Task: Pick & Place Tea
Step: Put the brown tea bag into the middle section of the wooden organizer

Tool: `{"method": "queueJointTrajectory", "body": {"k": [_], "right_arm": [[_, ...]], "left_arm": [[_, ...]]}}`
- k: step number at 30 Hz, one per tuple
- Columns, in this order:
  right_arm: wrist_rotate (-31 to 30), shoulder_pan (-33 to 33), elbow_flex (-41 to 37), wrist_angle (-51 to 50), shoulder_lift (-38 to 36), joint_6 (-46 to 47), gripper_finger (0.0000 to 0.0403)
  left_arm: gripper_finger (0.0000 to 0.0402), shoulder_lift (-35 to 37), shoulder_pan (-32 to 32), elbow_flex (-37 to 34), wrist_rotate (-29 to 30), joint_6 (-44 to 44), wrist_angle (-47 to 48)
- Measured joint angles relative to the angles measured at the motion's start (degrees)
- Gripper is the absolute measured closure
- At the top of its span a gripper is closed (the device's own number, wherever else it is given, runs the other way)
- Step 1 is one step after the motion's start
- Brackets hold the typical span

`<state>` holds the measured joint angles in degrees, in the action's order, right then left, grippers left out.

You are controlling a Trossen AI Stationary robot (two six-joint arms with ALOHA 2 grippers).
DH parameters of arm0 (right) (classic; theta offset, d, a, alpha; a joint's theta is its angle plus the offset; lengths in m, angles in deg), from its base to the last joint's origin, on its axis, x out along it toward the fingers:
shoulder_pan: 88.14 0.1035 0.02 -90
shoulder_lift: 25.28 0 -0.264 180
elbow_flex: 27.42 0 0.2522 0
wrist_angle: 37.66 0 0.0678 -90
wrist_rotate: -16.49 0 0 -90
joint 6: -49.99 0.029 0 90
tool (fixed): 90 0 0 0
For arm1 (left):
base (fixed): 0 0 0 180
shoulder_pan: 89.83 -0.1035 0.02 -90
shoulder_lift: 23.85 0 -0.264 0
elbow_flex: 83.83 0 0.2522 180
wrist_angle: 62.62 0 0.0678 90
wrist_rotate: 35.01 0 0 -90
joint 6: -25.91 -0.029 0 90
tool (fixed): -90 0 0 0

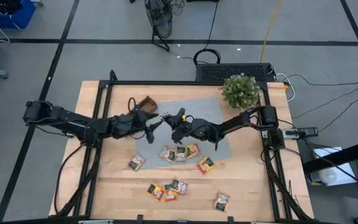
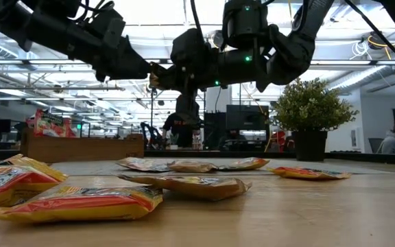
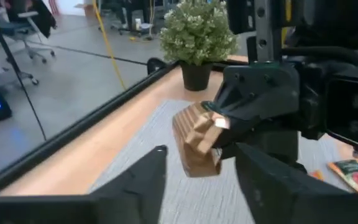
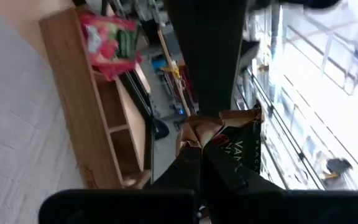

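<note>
A brownish tea sachet (image 3: 197, 144) hangs in the air above the grey mat (image 1: 210, 109), and my right gripper (image 1: 168, 119), reaching in from the table's right, is shut on it. My left gripper (image 3: 201, 186) faces it from the left, open; its fingers stand on either side of the sachet's lower end without touching it. The two grippers meet just near of the wooden tray (image 1: 146, 102). Several more tea sachets (image 1: 180, 152) lie flat on the mat's near edge and on the bare wood beyond it. My right gripper pinches the sachet between its two fingers at one crumpled edge (image 4: 194, 132). The fingers come about level from the table's right. The rest of the sachet (image 4: 238, 140) sticks out past the fingertips, lifted clear of the mat.
The wooden tray (image 2: 81, 145) stands at the mat's far left corner with a red sachet (image 2: 46, 123) upright in it. A potted plant (image 1: 240, 90) stands at the far right. Loose sachets (image 2: 81, 199) lie close to the table's near edge.
</note>
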<state>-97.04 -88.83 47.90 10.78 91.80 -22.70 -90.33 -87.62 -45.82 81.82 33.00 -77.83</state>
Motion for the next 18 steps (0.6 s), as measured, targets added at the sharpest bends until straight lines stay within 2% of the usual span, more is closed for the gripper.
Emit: {"method": "queueJointTrajectory", "body": {"k": [5,9,11,15,18], "right_arm": [[-0.4,0.0,0.0,-0.4,0.0,0.7,0.0403],[-0.5,0.3,0.0,-0.3,0.0,1.9,0.0403],[-0.5,0.3,0.0,-0.3,0.0,2.7,0.0403],[-0.2,0.3,0.0,-0.3,0.0,2.9,0.0403],[0.6,0.4,0.0,-0.3,0.0,3.0,0.0403]], "left_arm": [[0.0131,1.1,-0.2,0.0,5.0,-2.4,-0.7],[0.0106,1.2,-1.5,0.1,5.7,-2.9,-2.6],[0.0104,1.2,-2.7,0.1,3.5,-1.8,-2.7],[0.0113,0.5,-5.1,0.1,-4.6,2.1,-2.6],[0.0126,0.1,-5.8,0.1,-7.4,3.1,-2.6]]}}
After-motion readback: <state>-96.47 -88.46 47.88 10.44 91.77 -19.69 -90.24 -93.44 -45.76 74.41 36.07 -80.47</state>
